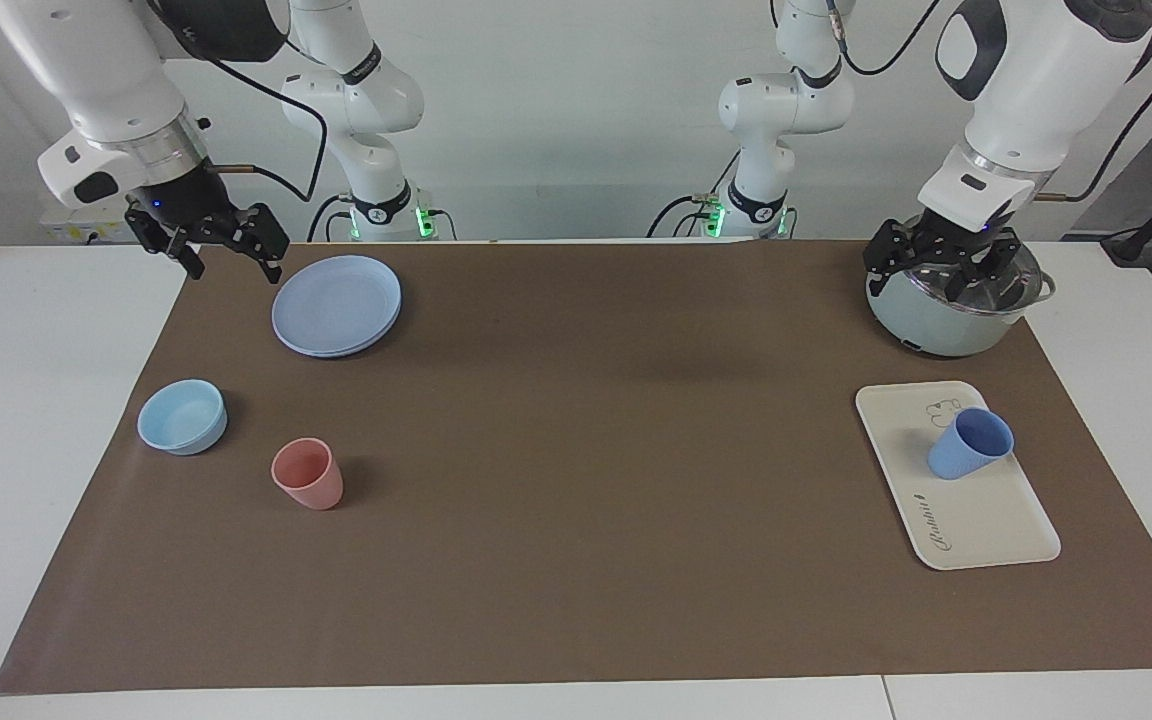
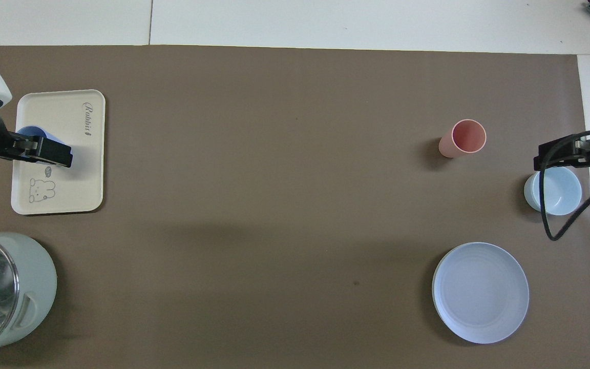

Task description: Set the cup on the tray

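Note:
The periwinkle-blue cup (image 1: 971, 443) stands mouth up on the cream-white tray (image 1: 976, 520), near the tray's middle, beside the bear drawing. The tray lies at the left arm's end of the table. My left gripper (image 1: 944, 275) is open and empty, raised in the air above the tray, not touching the cup. In the overhead view it (image 2: 44, 150) covers most of the cup (image 2: 29, 131) on the tray (image 2: 77, 169). My right gripper (image 1: 231, 262) is open and empty, raised at the right arm's end; it also shows in the overhead view (image 2: 571, 154).
A pale green pot (image 1: 936, 320) with a glass lid stands nearer the robots than the tray. At the right arm's end are a round blue plate (image 1: 336, 305), a light-blue bowl (image 1: 182, 416) and a salmon-pink tumbler (image 1: 308, 473). A brown mat (image 1: 586, 450) covers the table.

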Tool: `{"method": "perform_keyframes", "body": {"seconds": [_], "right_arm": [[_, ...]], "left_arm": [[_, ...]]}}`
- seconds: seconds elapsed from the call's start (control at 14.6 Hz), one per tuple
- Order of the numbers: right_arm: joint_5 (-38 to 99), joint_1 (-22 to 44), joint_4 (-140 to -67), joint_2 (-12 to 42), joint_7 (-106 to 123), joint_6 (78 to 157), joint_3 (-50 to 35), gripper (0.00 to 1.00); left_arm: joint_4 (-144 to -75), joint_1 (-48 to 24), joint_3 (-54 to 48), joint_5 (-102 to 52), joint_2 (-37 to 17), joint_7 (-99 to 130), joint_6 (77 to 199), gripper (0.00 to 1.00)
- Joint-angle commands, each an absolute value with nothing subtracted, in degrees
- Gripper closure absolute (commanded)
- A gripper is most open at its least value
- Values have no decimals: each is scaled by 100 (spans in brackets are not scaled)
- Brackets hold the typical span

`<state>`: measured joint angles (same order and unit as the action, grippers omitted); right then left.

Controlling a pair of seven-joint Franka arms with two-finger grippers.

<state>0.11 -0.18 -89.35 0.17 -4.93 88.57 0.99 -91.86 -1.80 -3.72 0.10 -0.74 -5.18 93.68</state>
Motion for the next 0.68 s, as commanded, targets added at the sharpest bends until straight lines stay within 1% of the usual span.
{"method": "perform_keyframes", "body": {"seconds": [0.0, 0.62], "right_arm": [[-35, -35, -8991, -70, -343, 8798, 79, 1], [-35, -35, -8991, -70, -352, 8798, 26, 1]], "left_arm": [[-9413, -167, -387, -79, 114, -572, 9484, 0], [-9413, -18, -387, -79, 123, -571, 9422, 0]]}}
